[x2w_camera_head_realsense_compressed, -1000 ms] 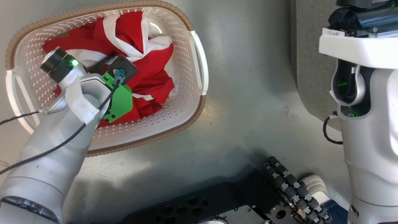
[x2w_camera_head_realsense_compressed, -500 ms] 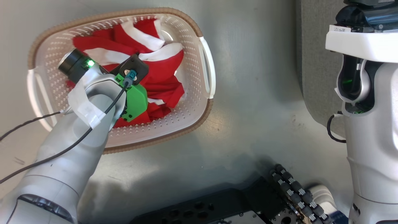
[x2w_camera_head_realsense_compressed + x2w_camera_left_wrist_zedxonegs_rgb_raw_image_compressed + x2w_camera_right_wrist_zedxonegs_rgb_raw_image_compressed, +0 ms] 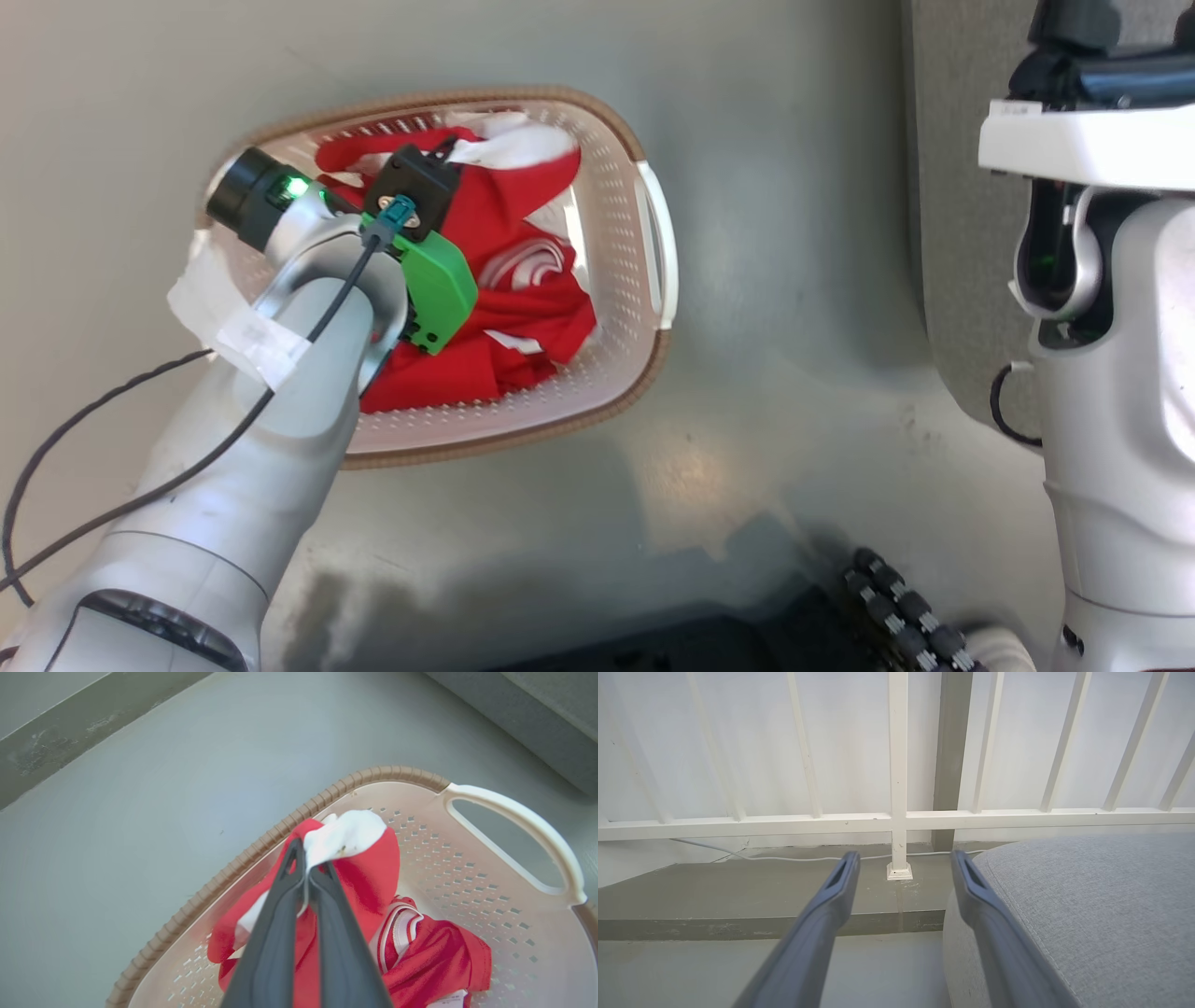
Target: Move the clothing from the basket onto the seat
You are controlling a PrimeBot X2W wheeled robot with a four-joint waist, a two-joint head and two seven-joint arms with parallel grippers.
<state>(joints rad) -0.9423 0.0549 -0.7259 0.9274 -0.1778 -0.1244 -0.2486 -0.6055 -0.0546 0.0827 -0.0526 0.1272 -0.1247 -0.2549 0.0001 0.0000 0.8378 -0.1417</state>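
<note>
item: our left gripper (image 3: 308, 858), pinched on a white-trimmed fold of the clothing (image 3: 369, 872), which lies in the basket (image 3: 261, 843). we judge it light, limp and slippery; grip bunched folds. our right gripper (image 3: 904, 855) is spread empty beside the seat (image 3: 1101, 905).

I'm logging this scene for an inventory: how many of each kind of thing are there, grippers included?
basket: 1
heap of red clothing: 1 (separate pieces cannot be told apart)
seat: 1
grippers: 2, the left gripper shut on the clothing, the right gripper open
Total: 5
</note>
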